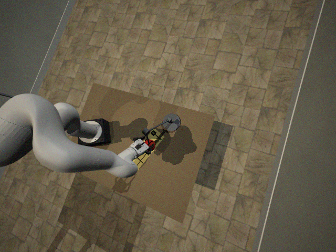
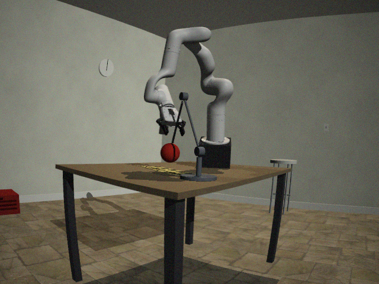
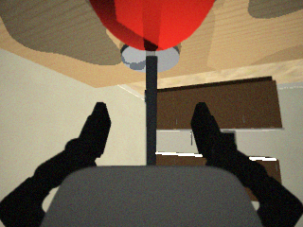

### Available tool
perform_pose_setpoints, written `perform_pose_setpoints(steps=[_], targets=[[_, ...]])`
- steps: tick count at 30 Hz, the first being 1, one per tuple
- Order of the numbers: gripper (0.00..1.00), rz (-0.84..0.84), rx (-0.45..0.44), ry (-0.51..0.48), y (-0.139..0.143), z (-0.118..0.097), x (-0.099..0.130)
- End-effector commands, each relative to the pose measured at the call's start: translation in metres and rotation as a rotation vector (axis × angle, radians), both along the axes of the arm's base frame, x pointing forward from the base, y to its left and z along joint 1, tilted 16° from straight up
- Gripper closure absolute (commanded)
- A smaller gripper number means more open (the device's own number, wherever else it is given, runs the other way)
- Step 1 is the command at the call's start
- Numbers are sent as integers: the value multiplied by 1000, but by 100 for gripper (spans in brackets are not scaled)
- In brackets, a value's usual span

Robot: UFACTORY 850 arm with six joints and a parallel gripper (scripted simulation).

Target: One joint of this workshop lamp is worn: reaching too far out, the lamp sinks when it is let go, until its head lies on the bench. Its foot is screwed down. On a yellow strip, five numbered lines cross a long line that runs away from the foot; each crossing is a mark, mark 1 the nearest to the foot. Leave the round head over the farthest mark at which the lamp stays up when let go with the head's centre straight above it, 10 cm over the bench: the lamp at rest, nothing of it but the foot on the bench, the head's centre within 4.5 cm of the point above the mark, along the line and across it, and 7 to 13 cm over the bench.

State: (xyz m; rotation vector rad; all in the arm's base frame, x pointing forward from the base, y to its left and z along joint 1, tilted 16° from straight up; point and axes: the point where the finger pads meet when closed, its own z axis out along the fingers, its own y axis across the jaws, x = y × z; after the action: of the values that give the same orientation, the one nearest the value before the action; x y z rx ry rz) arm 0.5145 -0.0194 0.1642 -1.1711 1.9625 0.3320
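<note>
The lamp's round grey foot stands on the wooden bench. Its dark arm rises to an elbow, then a thin rod runs down to the round red head, which hangs a little above the bench. Under the head lies the yellow strip with black lines; from above it shows partly covered. My gripper is open, its black fingers standing wide on both sides of the rod without touching it. In the wrist view the red head fills the top.
My black base stands at the back of the bench. A stool stands at the right beside the bench, and a red crate sits on the floor at the far left.
</note>
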Motion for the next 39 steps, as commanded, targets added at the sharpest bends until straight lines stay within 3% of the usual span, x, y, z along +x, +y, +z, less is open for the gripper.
perform_pose_setpoints(steps=[1, 23, 39], targets=[[0, 0, 0, -2, 0, 1, 1], [0, 0, 0, -2, 0, 1, 1], [0, 0, 0, -2, -38, 42, -33]])
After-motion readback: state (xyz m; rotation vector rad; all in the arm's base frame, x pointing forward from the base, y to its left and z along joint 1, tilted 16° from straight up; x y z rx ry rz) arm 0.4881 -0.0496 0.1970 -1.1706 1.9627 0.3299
